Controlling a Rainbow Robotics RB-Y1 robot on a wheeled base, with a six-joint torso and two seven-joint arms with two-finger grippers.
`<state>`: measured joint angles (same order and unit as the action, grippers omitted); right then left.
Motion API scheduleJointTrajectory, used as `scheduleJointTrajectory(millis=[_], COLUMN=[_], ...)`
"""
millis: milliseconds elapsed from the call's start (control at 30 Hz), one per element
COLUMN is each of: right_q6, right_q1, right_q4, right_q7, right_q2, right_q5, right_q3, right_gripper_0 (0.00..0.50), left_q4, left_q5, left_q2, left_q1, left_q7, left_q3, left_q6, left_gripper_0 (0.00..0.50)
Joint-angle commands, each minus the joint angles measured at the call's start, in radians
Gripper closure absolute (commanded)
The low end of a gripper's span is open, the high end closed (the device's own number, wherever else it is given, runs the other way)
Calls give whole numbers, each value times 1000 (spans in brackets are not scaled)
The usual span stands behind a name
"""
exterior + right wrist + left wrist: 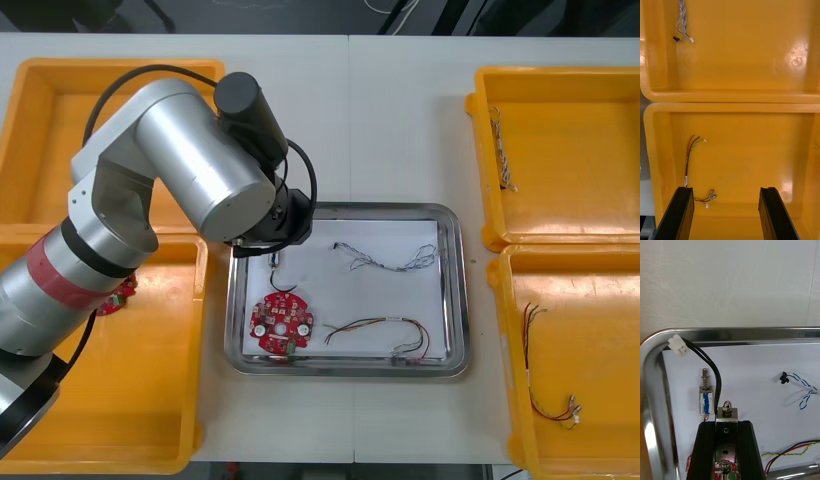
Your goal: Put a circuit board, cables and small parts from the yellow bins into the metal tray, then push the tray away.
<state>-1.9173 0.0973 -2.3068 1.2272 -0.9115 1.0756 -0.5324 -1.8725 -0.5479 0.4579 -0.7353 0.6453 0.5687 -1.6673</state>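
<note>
My left gripper (727, 423) is low over the far left corner of the metal tray (455, 300), shut on a small metal part (727, 415) with a domed nut on top. Just beside its fingers another small metal part (705, 399), blue with a spring, lies on the tray's white lining, and a black cable (709, 363) runs from the held part to a white plug. In the front view the left arm covers that corner (274, 255). The tray also holds a red circuit board (281, 323), a blue and white cable (385, 260) and a red and yellow cable (380, 328). My right gripper (726, 210) hangs open over the near right bin.
The near right yellow bin (600, 300) holds a red and yellow cable (688, 165). A twisted blue and white cable (503, 150) lies in the far right bin. The near left bin (150, 400) holds a red circuit board (122, 297), half hidden by my left arm.
</note>
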Motion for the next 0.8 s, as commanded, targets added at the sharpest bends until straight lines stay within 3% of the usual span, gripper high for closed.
scheduleJointTrajectory(millis=[33,400,733,767,800], right_q6=[-3,-3,-3,-3,-3], right_q1=[-48,-61,-61,-61,-61], right_q4=[20,60,60,60,60], right_q7=[23,29,29,28,24], right_q2=[-30,-23,-6,-6,-6], right_q5=[-10,-3,-11,-10,-10], right_q3=[-26,-23,-17,-15,-15], right_gripper_0=[0,0,0,0,0], left_q4=[33,96,113,112,112], left_q5=[13,25,52,59,59], left_q2=[-18,-18,-18,-18,-18], left_q1=[-56,-56,-56,-56,-56], left_q7=[-16,-64,-87,-91,-93], left_q3=[77,192,215,220,220], left_q6=[70,204,228,228,228], left_gripper_0=[500,500,500,495,460])
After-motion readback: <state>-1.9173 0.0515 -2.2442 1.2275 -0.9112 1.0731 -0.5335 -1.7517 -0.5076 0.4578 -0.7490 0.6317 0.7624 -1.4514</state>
